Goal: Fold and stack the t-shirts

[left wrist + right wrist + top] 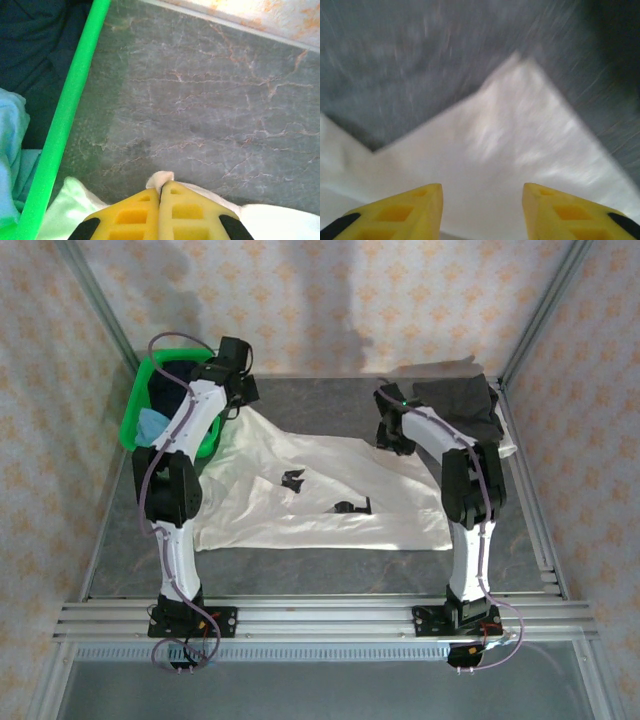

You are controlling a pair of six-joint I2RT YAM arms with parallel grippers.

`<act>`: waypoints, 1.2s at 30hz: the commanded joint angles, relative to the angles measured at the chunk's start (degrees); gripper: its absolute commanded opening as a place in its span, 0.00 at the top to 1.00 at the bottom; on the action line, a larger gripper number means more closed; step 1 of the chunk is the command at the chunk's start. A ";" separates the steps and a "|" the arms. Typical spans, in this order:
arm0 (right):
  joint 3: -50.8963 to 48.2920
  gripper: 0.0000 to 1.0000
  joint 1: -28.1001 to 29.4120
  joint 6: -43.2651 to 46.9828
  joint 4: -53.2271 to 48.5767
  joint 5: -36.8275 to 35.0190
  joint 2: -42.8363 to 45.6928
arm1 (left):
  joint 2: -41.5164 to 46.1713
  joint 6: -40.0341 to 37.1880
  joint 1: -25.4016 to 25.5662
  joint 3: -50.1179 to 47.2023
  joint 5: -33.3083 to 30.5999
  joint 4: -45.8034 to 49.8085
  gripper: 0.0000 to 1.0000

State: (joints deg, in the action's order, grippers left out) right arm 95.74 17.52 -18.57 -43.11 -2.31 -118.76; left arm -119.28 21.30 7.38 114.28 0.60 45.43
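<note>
my left gripper (161,189) clamps a mere tip of the off-white shirt (300,520); it may slip. my right gripper (482,197) gapes, empty.

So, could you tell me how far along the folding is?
Stack already started. The white shirt lies spread out, left claw shut on one corner, right claw open over another. The grey shirt sits far right; navy shirt and blue shirt wait in the basket.
</note>
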 commanded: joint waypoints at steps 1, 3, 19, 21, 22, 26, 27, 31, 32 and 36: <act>5.49 0.50 -2.05 3.19 -4.26 -7.10 -4.04 | -1.09 -1.27 -0.22 0.37 -1.10 -0.08 1.00; 7.89 0.47 -3.59 3.74 -4.61 -6.50 -6.38 | -1.76 -1.26 -0.17 1.02 -0.62 0.27 1.00; 14.21 0.50 -6.62 5.51 -4.02 3.93 -14.83 | -3.51 -1.72 -0.26 4.08 -0.07 2.10 1.00; 13.97 0.57 -6.69 5.59 -3.98 3.82 -15.01 | -3.60 -1.79 -0.19 4.63 -0.16 2.48 1.00; 13.90 0.59 -6.68 5.48 -3.99 3.51 -15.12 | -3.66 -1.86 -0.21 5.00 -0.16 2.75 1.00; 13.75 0.70 -6.71 5.71 -4.52 2.83 -15.19 | -3.79 -2.21 -0.25 6.02 -0.03 3.27 1.00; 13.83 0.75 -6.75 5.70 -4.70 2.75 -15.19 | -3.94 -2.21 -0.25 6.25 0.06 3.43 1.00; 15.89 0.95 -6.82 5.21 -6.78 2.16 -13.53 | -5.21 -2.67 -0.23 11.19 1.22 5.86 1.00; 16.50 0.99 -6.80 5.06 -7.47 1.81 -12.42 | -5.39 -2.84 -0.26 12.69 1.65 6.81 1.00; 14.11 1.00 -6.84 4.40 -7.70 -0.68 -5.40 | -1.09 -2.80 -0.23 10.87 3.05 7.27 1.00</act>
State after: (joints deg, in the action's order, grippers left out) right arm 110.15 11.18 -13.47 -48.34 0.43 -131.68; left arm -123.83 19.49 7.38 125.25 2.52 49.98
